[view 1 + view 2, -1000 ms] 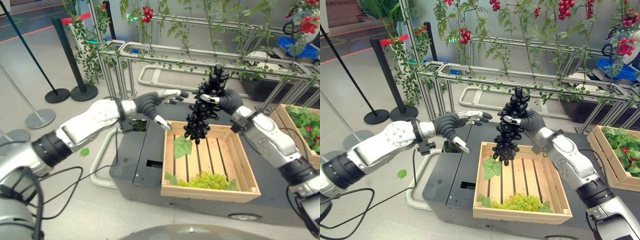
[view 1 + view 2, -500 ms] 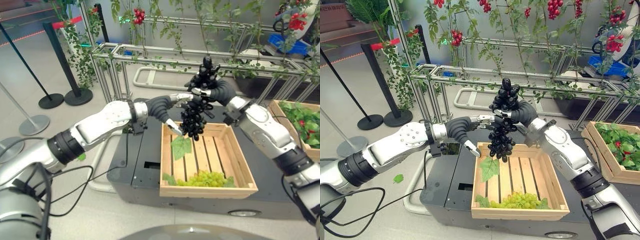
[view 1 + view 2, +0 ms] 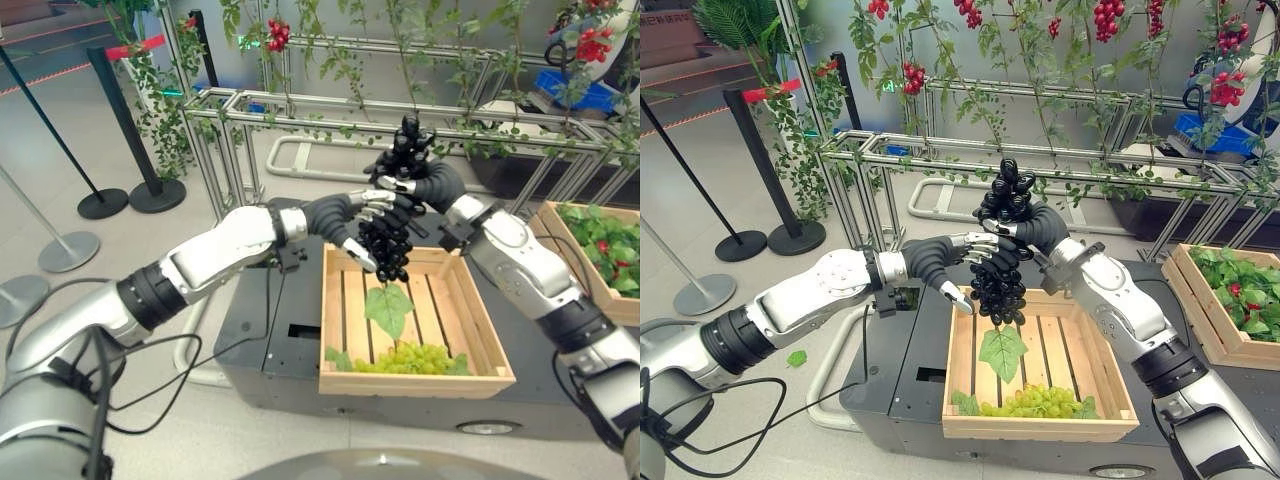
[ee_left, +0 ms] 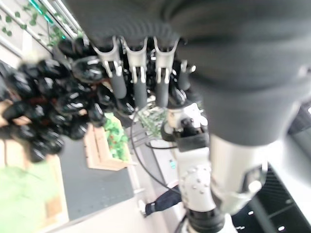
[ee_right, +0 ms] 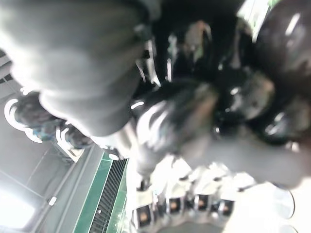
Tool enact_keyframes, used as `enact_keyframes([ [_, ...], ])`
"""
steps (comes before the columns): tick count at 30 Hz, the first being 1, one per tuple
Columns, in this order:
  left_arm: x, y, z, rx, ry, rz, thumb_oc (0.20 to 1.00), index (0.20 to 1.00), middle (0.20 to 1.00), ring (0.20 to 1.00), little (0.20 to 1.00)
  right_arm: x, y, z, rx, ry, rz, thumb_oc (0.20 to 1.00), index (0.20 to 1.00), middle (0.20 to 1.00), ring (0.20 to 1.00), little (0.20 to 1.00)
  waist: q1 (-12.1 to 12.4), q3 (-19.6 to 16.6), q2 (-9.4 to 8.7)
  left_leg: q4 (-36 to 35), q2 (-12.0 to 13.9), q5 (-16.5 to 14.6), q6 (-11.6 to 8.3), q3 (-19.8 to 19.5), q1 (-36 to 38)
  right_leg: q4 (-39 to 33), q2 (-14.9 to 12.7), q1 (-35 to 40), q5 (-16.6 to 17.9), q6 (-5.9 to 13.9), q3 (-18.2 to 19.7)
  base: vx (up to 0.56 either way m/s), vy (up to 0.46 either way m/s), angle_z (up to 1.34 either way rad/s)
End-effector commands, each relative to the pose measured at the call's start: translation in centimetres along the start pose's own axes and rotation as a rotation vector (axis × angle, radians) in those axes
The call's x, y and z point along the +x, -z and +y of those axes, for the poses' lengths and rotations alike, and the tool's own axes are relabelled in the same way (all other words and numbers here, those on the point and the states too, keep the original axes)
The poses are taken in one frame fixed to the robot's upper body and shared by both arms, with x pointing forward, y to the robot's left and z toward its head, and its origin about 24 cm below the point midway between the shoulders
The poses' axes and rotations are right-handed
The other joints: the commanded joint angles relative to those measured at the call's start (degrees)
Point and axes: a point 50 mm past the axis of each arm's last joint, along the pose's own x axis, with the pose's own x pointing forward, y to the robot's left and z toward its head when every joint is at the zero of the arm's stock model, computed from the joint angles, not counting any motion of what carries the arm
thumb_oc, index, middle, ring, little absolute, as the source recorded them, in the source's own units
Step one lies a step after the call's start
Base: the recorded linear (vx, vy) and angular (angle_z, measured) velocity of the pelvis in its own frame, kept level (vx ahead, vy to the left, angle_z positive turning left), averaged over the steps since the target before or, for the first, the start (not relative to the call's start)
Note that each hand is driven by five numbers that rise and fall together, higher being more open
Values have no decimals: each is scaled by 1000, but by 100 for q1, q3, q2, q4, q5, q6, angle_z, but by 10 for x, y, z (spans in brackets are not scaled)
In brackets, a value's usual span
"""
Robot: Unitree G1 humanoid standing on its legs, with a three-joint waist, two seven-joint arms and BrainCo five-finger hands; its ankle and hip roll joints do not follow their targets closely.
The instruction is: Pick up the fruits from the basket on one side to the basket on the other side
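A bunch of black grapes (image 3: 388,240) hangs over the far edge of a wooden crate (image 3: 335,381), with a green leaf (image 3: 389,310) dangling below it. My right hand (image 3: 428,185) is shut on the top of the bunch, whose upper grapes (image 3: 1006,195) stick out above the fingers. My left hand (image 3: 352,212) reaches in from the left. Its straight fingers (image 4: 138,90) lie against the bunch (image 4: 48,107) and its thumb (image 3: 958,297) is spread below. A bunch of green grapes (image 3: 415,358) lies at the crate's near end.
The crate sits on a dark grey cart (image 3: 270,330). A second wooden crate (image 3: 565,262) with leaves and red fruit stands at the right. Behind is a metal frame (image 3: 250,110) with vines and red fruit. Barrier posts (image 3: 130,190) stand at the far left.
My left hand has moved right until its fingers touch the black grapes. The bunch in my right hand has shifted slightly, and the leaf now hangs lower over the crate.
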Motion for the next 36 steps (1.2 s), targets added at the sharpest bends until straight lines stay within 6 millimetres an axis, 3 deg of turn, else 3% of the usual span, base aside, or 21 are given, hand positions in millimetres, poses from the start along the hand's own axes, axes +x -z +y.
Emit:
enact_keyframes([
  [1,8,-22,15,57,-51,-105,1000,1000,1000,1000,1000,18,-60,20,-21,-112,-322,200,200,200,200,200,107,-193,-196,379,-166,-499,209,-216,-229,579,-32,12,-811,312,-336,0,0,0],
  [5,-3,-24,17,41,-67,-123,1000,1000,1000,1000,1000,12,-58,10,-11,-60,-328,200,200,200,200,200,115,-204,-209,353,-164,-485,203,-230,-219,557,-30,24,-793,309,-347,0,0,0],
  [17,-55,-33,34,61,-190,-141,1000,1000,1000,1000,1000,-35,-62,-42,-143,177,-284,200,200,200,200,200,147,-202,-247,264,-171,-431,182,-290,-219,525,-38,38,-765,314,-445,0,0,0],
  [27,-96,-30,51,86,-384,-131,1000,1000,1000,1000,1000,-51,-67,-51,-187,216,-275,200,200,200,200,200,179,-192,-259,252,-174,-439,181,-299,-211,529,-45,33,-772,314,-455,0,0,1],
  [28,-106,-23,55,93,-449,-105,1000,1000,1000,1000,1000,-52,-67,-49,-180,206,-276,200,200,200,200,200,189,-183,-258,254,-175,-443,183,-302,-206,537,-53,37,-779,310,-450,0,0,0],
  [33,-108,-13,60,183,-507,-28,1000,1000,1000,1000,1000,-48,-66,-43,-179,172,-275,200,200,200,200,200,179,-188,-266,269,-179,-457,189,-310,-203,554,-45,41,-804,300,-447,0,0,0],
  [36,-98,1,64,199,-538,20,1000,1000,1000,1000,1000,-41,-64,-36,-155,140,-284,200,200,200,200,200,173,-197,-282,279,-172,-466,196,-317,-208,565,-42,46,-826,295,-449,4,-3,2],
])
